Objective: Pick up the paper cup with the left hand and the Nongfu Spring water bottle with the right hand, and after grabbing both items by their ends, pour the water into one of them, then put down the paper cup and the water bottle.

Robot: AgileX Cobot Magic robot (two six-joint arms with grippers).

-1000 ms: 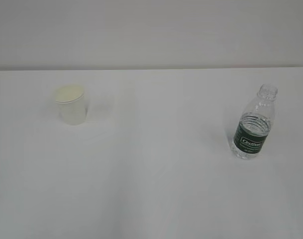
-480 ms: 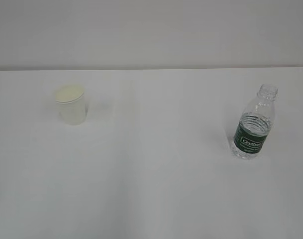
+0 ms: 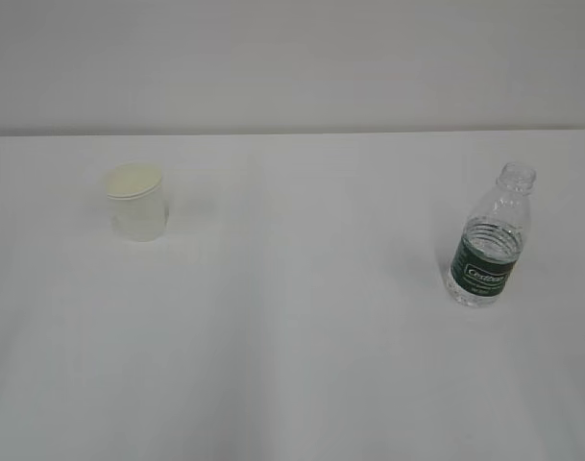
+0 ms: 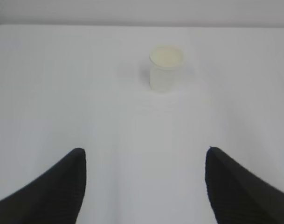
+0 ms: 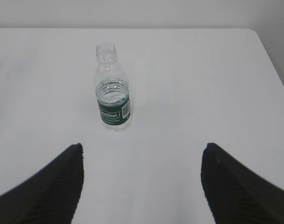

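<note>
Approach step: both sets of jaws stood released, empty. The cup (image 3: 136, 204) stood upper left on the tabletop (image 3: 292, 365), the bottle (image 3: 491, 240) centre right. Next move likely required advancing to each.

exterior: slanting down across the table (image 3: 292, 365) | left wrist: low, facing the paper cup (image 4: 166, 68) (also in exterior) | right wrist: low, facing the bottle (image 5: 112, 91), likewise shared

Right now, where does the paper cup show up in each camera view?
Exterior view: paper cup upper left, upright on the white table.
Left wrist view: top centre, beyond the open left gripper.
Right wrist view: not in it.
Shared landmark: the table's far edge.
</note>
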